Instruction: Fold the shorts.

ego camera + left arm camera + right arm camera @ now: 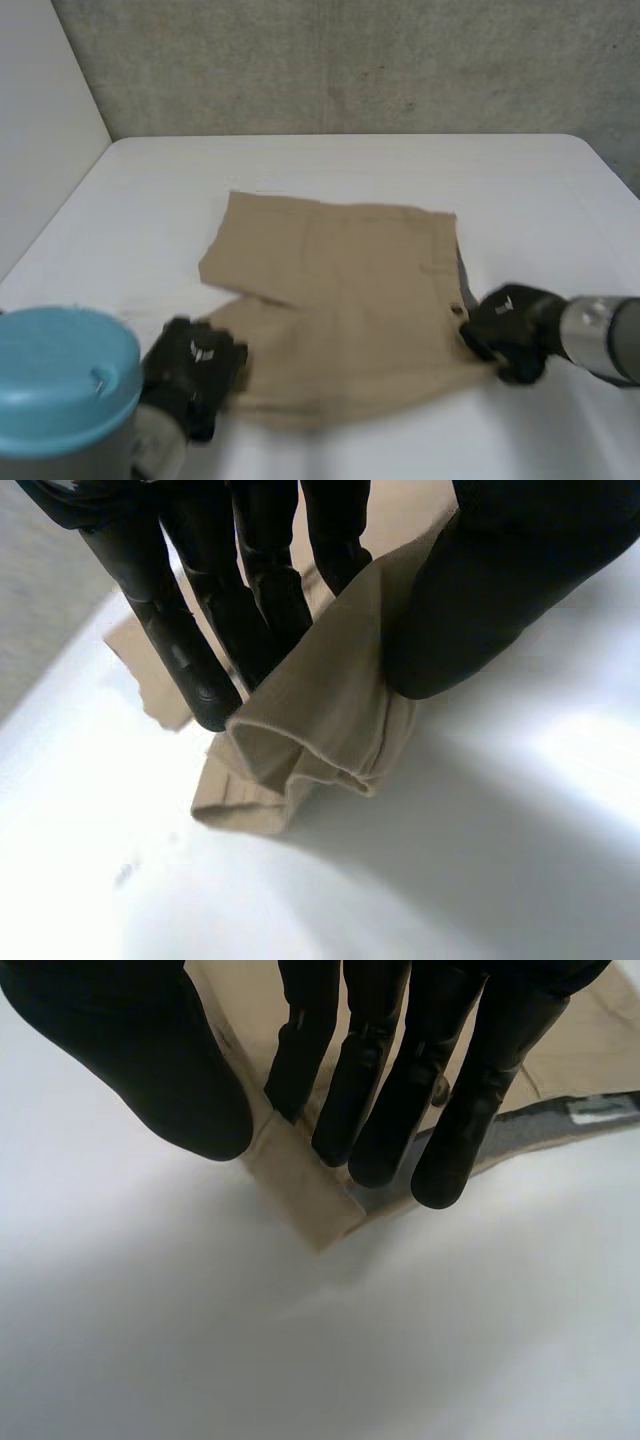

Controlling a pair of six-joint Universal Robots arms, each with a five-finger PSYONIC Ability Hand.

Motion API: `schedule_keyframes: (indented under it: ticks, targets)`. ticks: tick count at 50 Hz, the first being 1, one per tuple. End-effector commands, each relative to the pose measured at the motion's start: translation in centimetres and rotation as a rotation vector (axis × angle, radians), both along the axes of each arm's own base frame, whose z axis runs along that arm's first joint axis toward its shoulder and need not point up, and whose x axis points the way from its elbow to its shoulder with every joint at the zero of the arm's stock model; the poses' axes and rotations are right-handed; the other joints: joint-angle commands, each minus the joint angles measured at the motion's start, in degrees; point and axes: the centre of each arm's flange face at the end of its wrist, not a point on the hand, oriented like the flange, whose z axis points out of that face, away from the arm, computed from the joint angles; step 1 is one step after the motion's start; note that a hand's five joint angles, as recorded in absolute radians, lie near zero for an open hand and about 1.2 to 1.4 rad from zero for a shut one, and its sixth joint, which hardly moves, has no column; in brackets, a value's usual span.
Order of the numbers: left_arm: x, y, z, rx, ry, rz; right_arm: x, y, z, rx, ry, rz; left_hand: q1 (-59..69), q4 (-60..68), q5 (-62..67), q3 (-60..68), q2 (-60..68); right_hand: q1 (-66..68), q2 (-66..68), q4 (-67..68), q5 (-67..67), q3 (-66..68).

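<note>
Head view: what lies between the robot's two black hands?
The tan shorts span that stretch in the head view: the left hand is at a leg hem, the right hand at the waistband corner.

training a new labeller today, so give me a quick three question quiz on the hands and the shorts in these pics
1. True or false: the left hand pinches a bunched bit of the shorts at a leg hem.
2. Multiple choice: where on the shorts is the right hand? a) at a leg hem, b) at a waistband corner, c) in the middle.
3. Fill in: the shorts lie on a ____ table.

Key: 1 true; 2 b; 3 white.
</note>
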Motion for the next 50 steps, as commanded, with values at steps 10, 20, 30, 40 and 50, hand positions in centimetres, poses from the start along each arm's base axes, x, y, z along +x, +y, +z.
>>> schedule_keyframes:
  ticks: [10,20,30,40,50]
  targets:
    - [-3.1,-6.8,0.1,-0.248,0.039,-0.014,-0.3,-2.9,0.9,-0.175,-0.067,-0.106,15.65,11.35,13.95,12.17,11.7,26.31,12.56,11.85,13.68,12.45]
    - [-7.4,-17.6,-1.3,-0.587,0.068,-0.001,4.9,-9.1,0.6,-0.477,-0.099,-0.182,15.65,11.35,13.95,12.17,11.7,26.31,12.56,11.85,13.68,12.45]
    - [-10.7,-24.7,-4.3,-0.737,0.1,-0.046,8.0,-16.3,-2.1,-0.709,-0.146,-0.218,-4.54,-8.85,-6.25,-8.03,-8.5,25.04,11.28,10.57,12.41,11.18]
    - [-10.9,-25.7,-5.3,-0.739,0.097,0.016,8.9,-17.9,-0.9,-0.834,-0.221,-0.258,-54.35,-58.65,-56.05,-57.83,-58.31,-43.69,-57.44,-58.15,-56.32,-57.55]
    - [-6.6,-19.9,-1.4,-0.634,0.154,0.082,6.2,-11.4,2.6,-0.613,-0.308,-0.328,-54.35,-58.65,-56.05,-57.83,-58.31,-43.69,-57.44,-58.15,-56.32,-57.55]
